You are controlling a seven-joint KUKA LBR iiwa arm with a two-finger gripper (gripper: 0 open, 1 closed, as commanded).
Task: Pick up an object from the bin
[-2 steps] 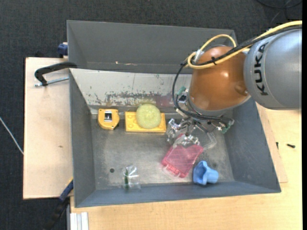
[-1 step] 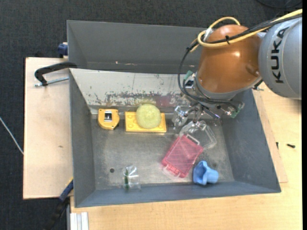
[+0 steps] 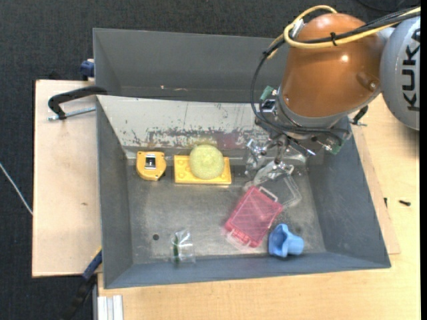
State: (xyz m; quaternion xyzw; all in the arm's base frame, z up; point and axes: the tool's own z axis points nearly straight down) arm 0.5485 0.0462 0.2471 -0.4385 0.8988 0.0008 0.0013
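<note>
The claw (image 3: 272, 162), its opening unreadable, sits at the upper-right end of the pink box (image 3: 252, 217), which slants toward lower left; the bin (image 3: 133, 199) floor is open at left.

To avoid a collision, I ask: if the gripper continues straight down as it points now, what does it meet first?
Probably the clear plastic piece just below the gripper, beside the pink ribbed box; depth is uncertain.

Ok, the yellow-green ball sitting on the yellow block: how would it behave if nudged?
The ball is round, so it would probably roll off the flat yellow block. Its fuzzy-looking surface suggests it is light and soft, likely easy to grip.
</note>
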